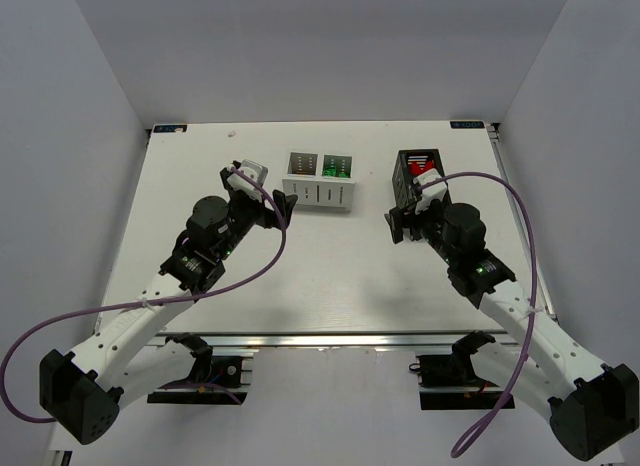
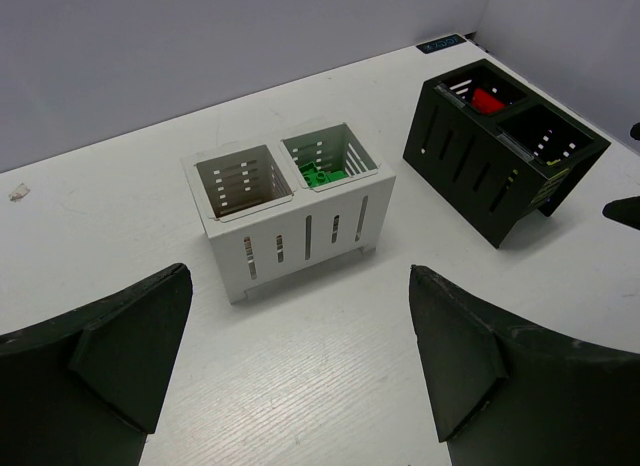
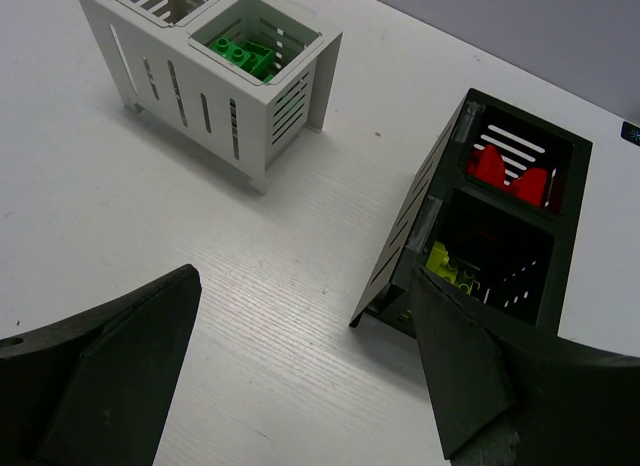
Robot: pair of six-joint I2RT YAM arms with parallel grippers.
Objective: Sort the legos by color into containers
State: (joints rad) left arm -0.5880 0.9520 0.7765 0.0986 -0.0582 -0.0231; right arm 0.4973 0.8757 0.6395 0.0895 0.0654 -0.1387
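The left end effector (image 2: 298, 286) is fully spread and holds nothing. Only its two dark fingers show in the left wrist view, and both are cut off by the lower frame edge. The right end effector (image 3: 305, 276) is equally wide apart and empty. Its right finger hides the near lower corner of the black slotted box (image 3: 520, 226). In the top view, the right wrist camera housing covers the near half of that box. The white slotted box (image 2: 300, 231) stands directly ahead of the left end effector, just beyond the fingertips. From the right end effector it lies ahead and to the left, with its left compartment cut off by the upper frame edge. Green legos (image 3: 245, 54) lie in the white box's right compartment. Red legos (image 3: 510, 171) lie in the black box's compartment farther from the right end effector. Yellow-green legos (image 3: 450, 266) lie in the nearer one, mostly in shadow. No exact brick count can be made out in any compartment. The boxes stand well apart on a white, faintly grained desk (image 1: 330, 276). Pale grey walls enclose the desk on three sides, and a purple cable (image 1: 270, 261) loops from each arm.
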